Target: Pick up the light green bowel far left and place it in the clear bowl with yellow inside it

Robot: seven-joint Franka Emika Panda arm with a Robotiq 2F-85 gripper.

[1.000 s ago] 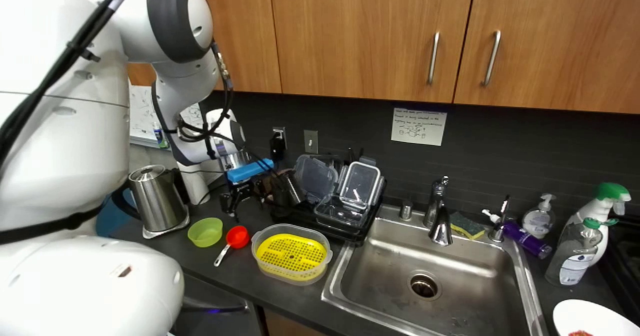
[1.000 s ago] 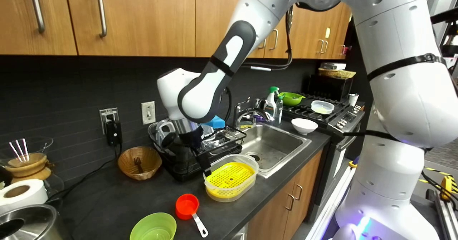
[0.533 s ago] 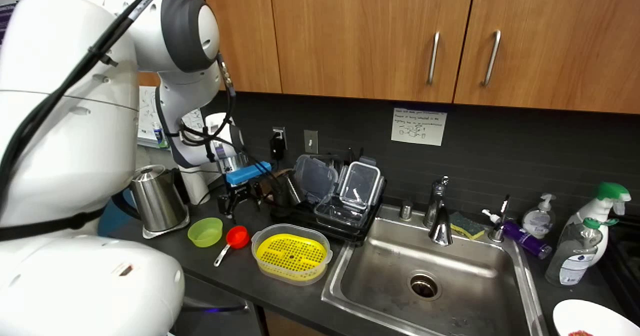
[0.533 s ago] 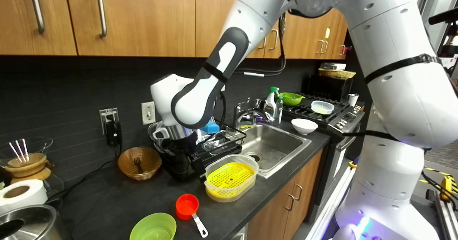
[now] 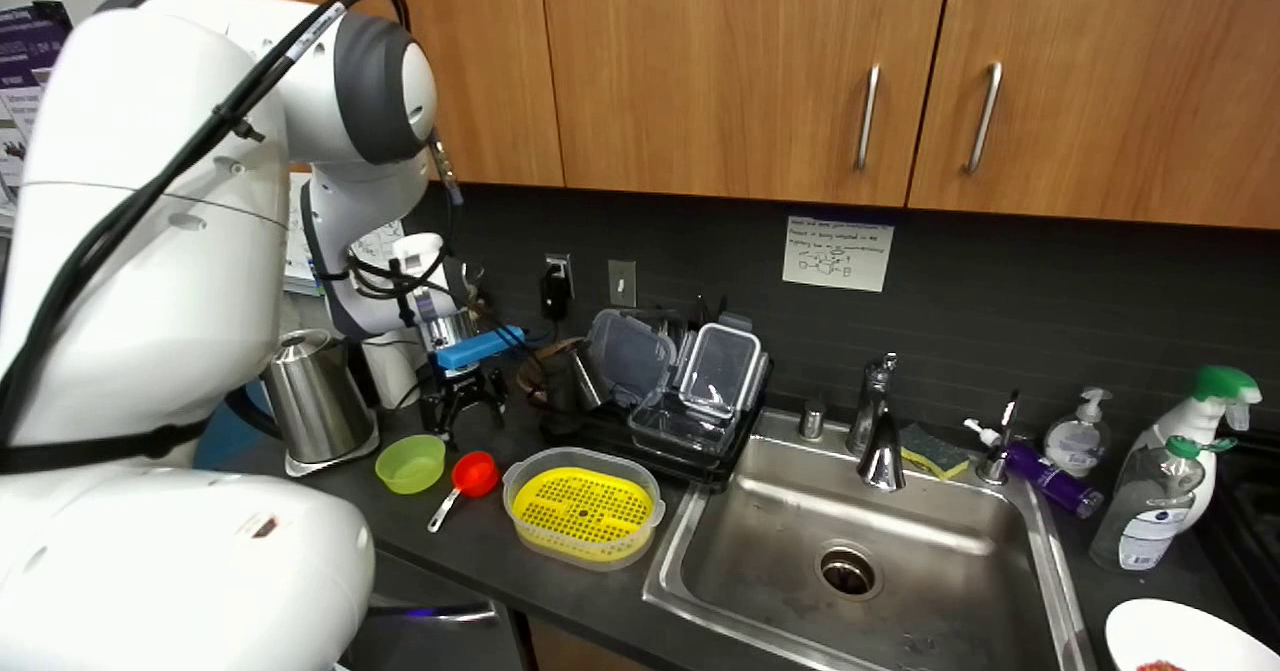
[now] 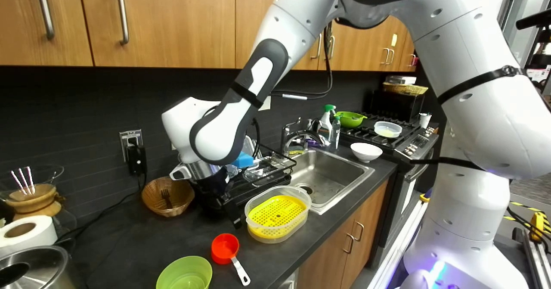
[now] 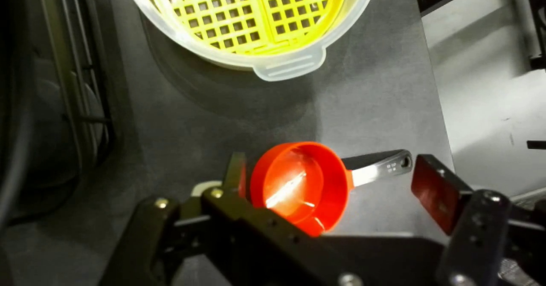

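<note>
The end effector (image 7: 330, 171) is spread wide. Only the wrist view shows marks on the handle (image 7: 377, 171) of the red cup (image 7: 303, 183). Near it is the clear bowl (image 7: 292, 66), yellow inside. Both exterior views show the green bowl (image 5: 410, 464) on the tabletop (image 5: 480, 551), beside the cup. In an exterior view, a wall note (image 5: 838, 253) is too small to read.

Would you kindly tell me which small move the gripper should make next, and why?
I would probably shift the open gripper past the red cup, away from the clear bowl, towards the light green bowl before lowering: the wrist view shows the red cup between the spread fingers, and in both exterior views it stands between those two bowls.
</note>
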